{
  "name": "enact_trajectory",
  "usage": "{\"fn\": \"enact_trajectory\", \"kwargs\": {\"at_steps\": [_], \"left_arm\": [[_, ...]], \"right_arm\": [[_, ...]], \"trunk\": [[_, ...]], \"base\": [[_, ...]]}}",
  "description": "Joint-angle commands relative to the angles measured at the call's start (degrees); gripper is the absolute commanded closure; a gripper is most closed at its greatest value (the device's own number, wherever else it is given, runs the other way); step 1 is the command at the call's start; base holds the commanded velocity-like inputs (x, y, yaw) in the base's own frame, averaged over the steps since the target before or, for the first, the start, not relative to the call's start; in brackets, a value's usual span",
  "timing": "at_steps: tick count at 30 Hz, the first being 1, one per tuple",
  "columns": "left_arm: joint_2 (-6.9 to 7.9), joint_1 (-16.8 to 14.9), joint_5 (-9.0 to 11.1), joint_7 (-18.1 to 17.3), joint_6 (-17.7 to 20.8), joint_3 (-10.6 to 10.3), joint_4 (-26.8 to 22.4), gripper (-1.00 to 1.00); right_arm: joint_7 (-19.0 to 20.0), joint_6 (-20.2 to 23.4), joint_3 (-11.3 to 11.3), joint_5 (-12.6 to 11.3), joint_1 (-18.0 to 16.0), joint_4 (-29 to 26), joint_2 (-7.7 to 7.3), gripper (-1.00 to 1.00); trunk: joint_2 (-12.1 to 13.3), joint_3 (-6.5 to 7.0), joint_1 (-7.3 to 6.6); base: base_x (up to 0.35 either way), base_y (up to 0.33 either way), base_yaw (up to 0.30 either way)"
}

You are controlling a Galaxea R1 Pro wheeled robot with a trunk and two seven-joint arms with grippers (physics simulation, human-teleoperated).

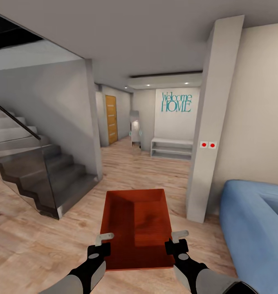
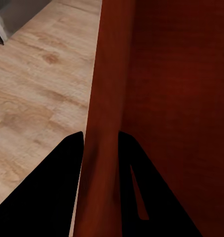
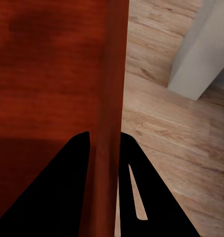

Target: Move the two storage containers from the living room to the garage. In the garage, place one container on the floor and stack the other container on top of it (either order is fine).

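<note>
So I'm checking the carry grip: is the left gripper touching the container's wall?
Touching. In the left wrist view, the left gripper has a finger on each side of the storage container wall, no gap showing.

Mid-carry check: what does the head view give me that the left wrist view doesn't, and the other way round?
Head view alone: the whole storage container carried between the left gripper and right gripper, with the staircase, white pillar, blue sofa and the hallway's orange door ahead.

Left wrist view alone: the close grip, with the container's thin side wall pinched between the two dark fingers.

Both: the orange-red container, the left gripper and the light wood plank floor.
</note>
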Motion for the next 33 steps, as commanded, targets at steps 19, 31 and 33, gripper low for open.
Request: {"fn": "enact_trajectory", "kwargs": {"at_steps": [19, 31, 33], "left_arm": [[2.23, 0.07, 0.21, 1.46, -0.14, -0.11, 0.63, 1.0], [2.23, 0.06, 0.24, 1.46, -0.15, -0.04, 0.75, 1.0], [2.23, 0.05, 0.22, 1.46, -0.14, -0.04, 0.79, 1.0]], "right_arm": [[-0.07, 0.09, -4.83, 0.36, -0.05, -2.22, 0.02, 1.0], [0.01, 0.09, -4.81, 0.36, -0.05, -2.25, 0.03, 1.0], [0.0, 0.09, -4.81, 0.36, -0.05, -2.26, 0.03, 1.0]], "trunk": [[-0.04, -0.03, 0.05], [-0.04, -0.03, 0.05], [-0.04, -0.03, 0.05]], "base": [[0.322, 0.0, 0.0], [0.322, 0.0, 0.0], [0.322, 0.0, 0.0]]}}
